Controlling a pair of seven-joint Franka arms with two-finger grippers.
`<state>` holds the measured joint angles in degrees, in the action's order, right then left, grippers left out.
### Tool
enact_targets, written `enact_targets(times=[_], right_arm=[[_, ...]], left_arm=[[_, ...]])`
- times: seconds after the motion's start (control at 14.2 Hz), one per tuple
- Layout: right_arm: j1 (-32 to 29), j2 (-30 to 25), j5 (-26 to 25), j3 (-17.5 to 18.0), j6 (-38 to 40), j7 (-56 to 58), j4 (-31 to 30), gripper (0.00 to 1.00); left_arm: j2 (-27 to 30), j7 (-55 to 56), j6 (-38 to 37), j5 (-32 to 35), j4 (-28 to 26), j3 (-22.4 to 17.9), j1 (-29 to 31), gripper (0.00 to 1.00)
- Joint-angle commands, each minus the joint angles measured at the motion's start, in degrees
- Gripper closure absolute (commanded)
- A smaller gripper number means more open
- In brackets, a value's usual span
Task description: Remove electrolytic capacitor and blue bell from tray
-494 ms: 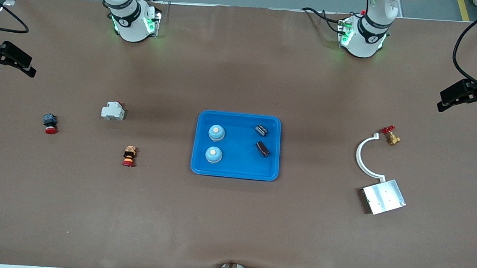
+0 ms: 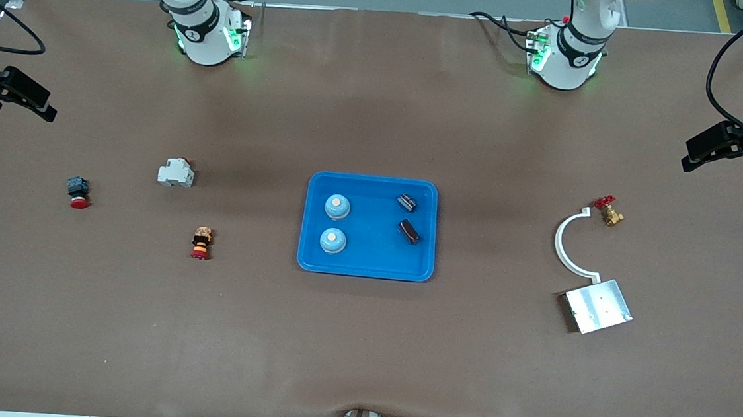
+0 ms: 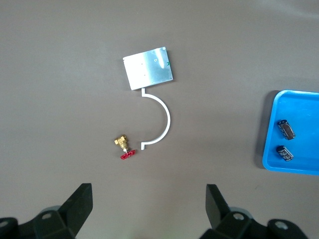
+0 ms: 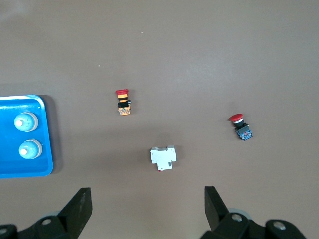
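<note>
Barely shifted since half a second ago: right tool point(image 2: 6, 92) still at its end of the table point(image 2: 359, 366), left tool point(image 2: 724, 147) much the same, everything on the table unmoved. Both tools spread wide, empty, held up over bare table edges, waiting. In the blue tray point(image 2: 367, 269) at centre: two bells point(image 2: 337, 206) toward the right arm's end, two capacitors point(image 2: 408, 230) toward the left arm's. Wide bare stretch nearer the front camera.
</note>
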<state>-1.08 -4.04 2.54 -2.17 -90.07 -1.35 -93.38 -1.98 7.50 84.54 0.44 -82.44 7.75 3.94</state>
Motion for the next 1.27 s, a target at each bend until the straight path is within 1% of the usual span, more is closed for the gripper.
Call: enact_targets(times=[0.0, 0.14, 0.21, 0.35, 0.42, 0.49, 0.56, 0.71, 0.78, 0.85, 0.92, 0.99, 1.13, 1.2], right_arm=[[-0.1, -0.8, -0.9, 0.1, -0.4, 2.1, -0.4, 0.00], [-0.1, -0.8, -1.1, 0.1, -0.5, 3.6, -0.4, 0.00], [-0.1, -0.8, -1.1, 0.1, -0.6, 4.0, -0.4, 0.00], [0.0, -0.8, -1.2, 0.1, -0.6, 4.1, -0.4, 0.00], [0.0, -0.8, -1.2, 0.1, -0.6, 4.1, -0.4, 0.00], [0.0, -0.8, -1.2, 0.1, -0.5, 4.1, -0.4, 0.00], [-0.1, -0.8, -1.2, 0.1, -0.5, 4.0, -0.5, 0.00], [0.0, -0.8, -1.2, 0.1, -0.1, 3.4, -0.5, 0.00], [0.0, -0.9, -1.2, 0.1, 0.0, 3.2, -0.4, 0.00], [0.0, -0.8, -1.2, 0.1, 0.2, 2.8, -0.4, 0.00], [0.0, -0.8, -1.2, 0.1, 0.4, 2.5, -0.4, 0.00], [-0.1, -0.8, -1.2, 0.1, 0.9, 2.6, -0.3, 0.00], [0.0, -0.9, -2.3, 0.1, 1.2, 2.7, -0.1, 0.00], [0.1, -0.9, -2.7, 0.1, 1.3, 2.7, -0.1, 0.00]], left_arm=[[-0.3, -0.3, -1.1, 2.6, 0.3, 0.8, -0.2, 0.00], [-1.1, 0.1, -1.1, 2.0, -0.3, 2.0, -1.6, 0.00], [-1.4, 1.5, -1.1, 2.0, -1.9, 3.0, -2.4, 0.00], [-3.3, 6.6, -0.2, 1.8, -3.3, 4.9, -4.4, 0.00], [-3.6, 10.0, 0.1, 1.8, -5.2, 6.0, -5.4, 0.00], [-4.3, 14.2, 0.6, 1.2, -4.9, 6.2, -6.2, 0.00], [-6.3, 17.9, 1.8, 1.1, -4.9, 6.9, -7.2, 0.00], [-9.2, 22.9, 5.3, 1.2, -6.1, 7.7, -10.8, 0.00], [-10.4, 25.8, 7.3, 1.6, -8.1, 7.9, -13.2, 0.00], [-11.8, 27.6, 10.4, 1.8, -9.6, 8.0, -13.7, 0.00], [-13.0, 28.0, 11.9, 1.4, -10.0, 8.0, -13.8, 0.00], [-14.5, 28.4, 13.0, 1.2, -9.9, 8.0, -14.0, 0.00], [-16.4, 33.4, 18.1, 1.4, -9.8, 8.1, -14.9, 0.00], [-18.4, 36.8, 21.2, 1.4, -10.4, 8.4, -17.3, 0.00]])
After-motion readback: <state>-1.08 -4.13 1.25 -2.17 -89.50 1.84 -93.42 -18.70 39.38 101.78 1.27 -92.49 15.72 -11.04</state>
